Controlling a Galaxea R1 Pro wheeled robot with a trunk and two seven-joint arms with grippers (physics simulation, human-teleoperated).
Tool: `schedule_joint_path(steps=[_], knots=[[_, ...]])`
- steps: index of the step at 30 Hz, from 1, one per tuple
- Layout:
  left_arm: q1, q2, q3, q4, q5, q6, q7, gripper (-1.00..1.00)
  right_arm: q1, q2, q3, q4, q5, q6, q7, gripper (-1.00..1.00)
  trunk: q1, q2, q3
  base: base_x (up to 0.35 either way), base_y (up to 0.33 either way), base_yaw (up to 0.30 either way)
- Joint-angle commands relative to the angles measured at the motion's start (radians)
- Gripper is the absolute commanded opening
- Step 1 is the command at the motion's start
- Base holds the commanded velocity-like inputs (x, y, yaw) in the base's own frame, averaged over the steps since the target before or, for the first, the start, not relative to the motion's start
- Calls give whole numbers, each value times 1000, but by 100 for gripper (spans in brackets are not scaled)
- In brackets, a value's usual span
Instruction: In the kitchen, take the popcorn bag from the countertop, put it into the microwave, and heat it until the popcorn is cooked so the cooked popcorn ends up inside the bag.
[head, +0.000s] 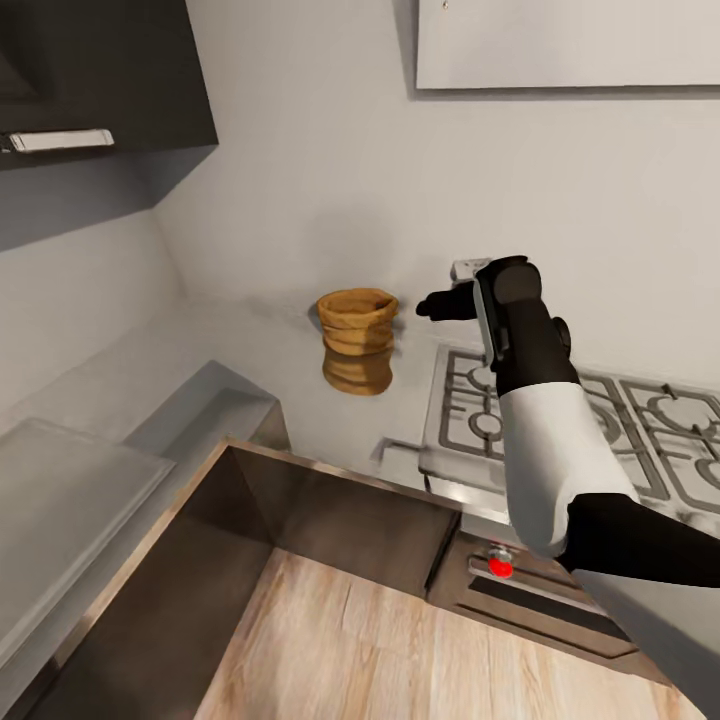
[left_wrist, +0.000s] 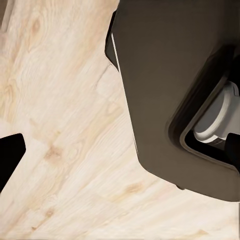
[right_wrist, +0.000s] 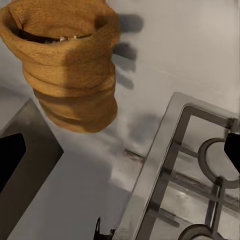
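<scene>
Toward the back edge of the countertop (head: 250, 350), close to the wall and short of the corner, sits the popcorn bag (head: 357, 322), upright, mouth open, pale popcorn (right_wrist: 60, 38) just visible inside. Looks soft and light, likely to crumple under a hard squeeze; best taken across the thick rolled rim or the upper wrinkled side. Just right of it, near but apart, hovers the right gripper (head: 428, 305), raised beside the gas hob (head: 560, 420). Empty of any load; finger spread cannot be told. Left gripper: dark fingertip over wooden floor (left_wrist: 60, 130), opening unclear.
</scene>
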Motion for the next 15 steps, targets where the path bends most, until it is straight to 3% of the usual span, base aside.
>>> schedule_joint_path(steps=[1, 6, 15], knots=[[0, -1, 2, -1, 3, -3, 2, 100, -1, 1, -3, -1, 13, 3, 10, 100, 1, -2, -2, 319, 0, 0], [0, -1, 2, -1, 3, -3, 2, 100, -1, 1, -3, -8, 16, 3, 10, 100, 1, -2, -2, 316, 0, 59], [0, 0, 3, -1, 3, -3, 4, 100, -1, 1, -5, -8, 18, 3, 7, 100, 1, -2, -2, 245, 0, 251]])
